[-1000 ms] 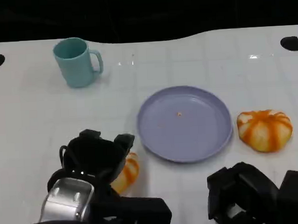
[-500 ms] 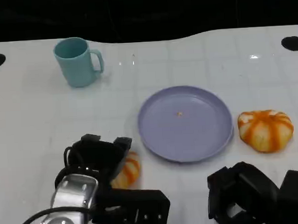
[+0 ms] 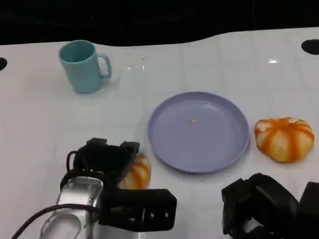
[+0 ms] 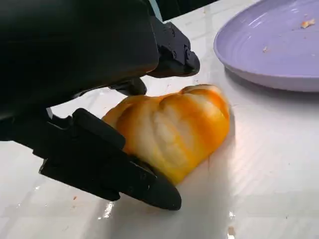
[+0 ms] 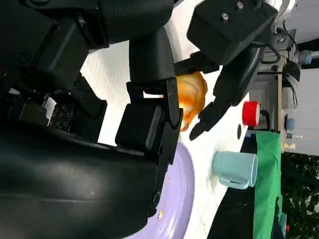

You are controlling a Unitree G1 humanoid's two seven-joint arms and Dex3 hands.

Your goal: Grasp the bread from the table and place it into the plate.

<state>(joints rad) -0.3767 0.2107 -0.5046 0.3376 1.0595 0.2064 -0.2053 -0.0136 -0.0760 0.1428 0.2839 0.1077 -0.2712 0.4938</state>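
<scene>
Orange-and-white striped bread, lavender plate, teal mug

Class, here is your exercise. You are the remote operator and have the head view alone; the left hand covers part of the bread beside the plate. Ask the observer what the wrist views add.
Operator: Are the left hand's fingers on that bread?
Observer: In the left wrist view the left hand has fingers on both sides of the bread, one against its near side.
Operator: Is it lifted?
Observer: No, it sits on the table, apart from the plate.
Operator: Anything on the plate?
Observer: Small crumbs, no bread.
</scene>
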